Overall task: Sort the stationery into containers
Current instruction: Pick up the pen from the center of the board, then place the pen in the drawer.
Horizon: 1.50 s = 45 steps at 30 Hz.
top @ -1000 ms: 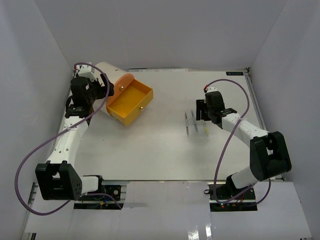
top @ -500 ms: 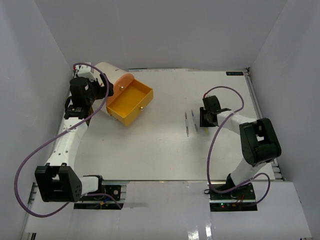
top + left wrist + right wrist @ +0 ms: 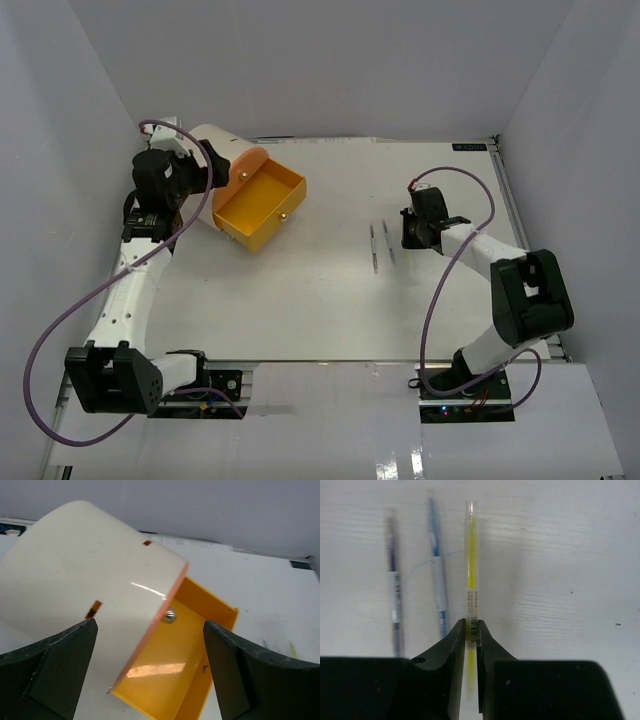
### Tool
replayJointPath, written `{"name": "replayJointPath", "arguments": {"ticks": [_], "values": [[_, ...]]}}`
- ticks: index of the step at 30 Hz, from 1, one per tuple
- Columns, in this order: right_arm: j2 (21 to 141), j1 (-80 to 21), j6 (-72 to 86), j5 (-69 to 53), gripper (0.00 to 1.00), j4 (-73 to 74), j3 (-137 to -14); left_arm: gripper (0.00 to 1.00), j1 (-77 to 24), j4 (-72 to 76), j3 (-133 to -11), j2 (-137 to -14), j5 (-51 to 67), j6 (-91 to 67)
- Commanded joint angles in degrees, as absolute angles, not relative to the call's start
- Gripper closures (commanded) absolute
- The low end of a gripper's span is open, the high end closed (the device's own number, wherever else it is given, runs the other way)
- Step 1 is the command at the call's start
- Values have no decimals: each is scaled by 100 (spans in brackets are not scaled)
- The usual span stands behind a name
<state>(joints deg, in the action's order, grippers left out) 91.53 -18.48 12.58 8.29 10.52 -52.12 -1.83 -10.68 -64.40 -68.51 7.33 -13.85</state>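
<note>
Where right jaws clamp it, yellow pen (image 3: 470, 555) visible, drawer (image 3: 176, 647) cropped.

Right wrist view: the lower end of the yellow pen (image 3: 471, 565) is visible between the pinched fingers of the right gripper (image 3: 470, 623). Left wrist view: the organizer (image 3: 85, 575) is cut off at left, its drawer (image 3: 175, 665) at bottom. Top view: the pens (image 3: 374, 247) at centre right are too small to tell their colours.

The white tabletop (image 3: 300, 300) carries a cream cylindrical plastic organizer (image 3: 222, 148) at its far left and, well apart, a slim purple pen (image 3: 395, 587) just beside a slim blue pen (image 3: 438, 575).
</note>
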Motion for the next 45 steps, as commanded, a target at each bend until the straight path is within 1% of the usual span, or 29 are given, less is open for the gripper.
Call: {"name": "replayJointPath", "arguments": {"ticks": [1,4,5,6,8,9,15,17,19,22,26,27,29,30,32,33,34,36,37,38,39,40,42,43,45], "values": [[8177,-2082,1204,-287,87,590,-5195,2,-412,-1143,-6820,-6461,1597,-1992],[7754,-2546,1230,-685,88,291,-5299,2,-921,-1099,-6803,-6355,1740,-2415],[7674,-2653,1274,-764,88,212,-5343,2,-1114,-1081,-6785,-6346,1601,-2478],[7595,-2759,1318,-1000,88,46,-5396,2,-1569,-1046,-6759,-6337,1513,-2531],[7357,-3031,1441,-1238,88,-394,-5379,2,-1967,-879,-6715,-6372,1363,-2733],[7278,-3111,1581,-1413,88,-770,-5344,2,-2317,-809,-6637,-6389,1284,-2803],[6856,-3541,2073,-1775,86,-2089,-5028,2,-3584,-133,-6451,-6846,529,-3085],[6812,-3577,2170,-1819,85,-2258,-4975,2,-3996,-44,-6495,-7091,178,-3050],[6759,-3621,2250,-1837,85,-2399,-4914,2,-4148,139,-6547,-7250,88,-3067],[6662,-3630,2364,-1890,84,-2557,-4791,7,-4298,272,-6574,-7479,-123,-3199],[6557,-3639,2391,-1872,84,-2637,-4694,22,-4386,404,-6644,-7655,-88,-3296],[6531,-3639,2391,-1872,84,-2645,-4676,31,-4386,430,-6653,-7707,-53,-3305],[6513,-3639,2391,-1854,84,-2680,-4632,40,-4395,448,-6662,-7734,-26,-3313],[6495,-3639,2399,-1854,83,-2689,-4623,52,-4395,466,-6653,-7726,-18,-3313],[6495,-3647,2417,-1854,83,-2733,-4579,64,-4395,492,-6645,-7726,-9,-3296],[6495,-3639,2434,-1854,82,-2759,-4570,69,-4395,501,-6636,-7726,-9,-3287],[6486,-3639,2435,-1854,81,-2768,-4553,78,-4395,501,-6627,-7717,-9,-3270],[6478,-3639,2435,-1837,77,-2760,-4535,86,-4395,501,-6618,-7708,-9,-3226],[6478,-3639,2426,-1828,74,-2760,-4526,92,-4395,492,-6618,-7708,-9,-3199],[6469,-3639,2417,-1793,66,-2742,-4518,94,-4395,501,-6609,-7682,-9,-3095],[6451,-3639,2382,-1767,61,-2699,-4500,94,-4395,475,-6609,-7673,-9,-3024],[6442,-3630,2364,-1749,51,-2637,-4509,95,-4386,405,-6644,-7655,-9,-2945],[6355,-3621,2137,-1530,36,-2384,-4500,95,-4377,134,-6758,-7612,-271,-2594],[6320,-3612,2057,-1425,19,-2260,-4500,95,-4342,10,-6942,-7603,-377,-2436],[6249,-3551,1838,-1065,4,-1944,-4526,95,-4298,-629,-7206,-7620,-814,-1909]]}}
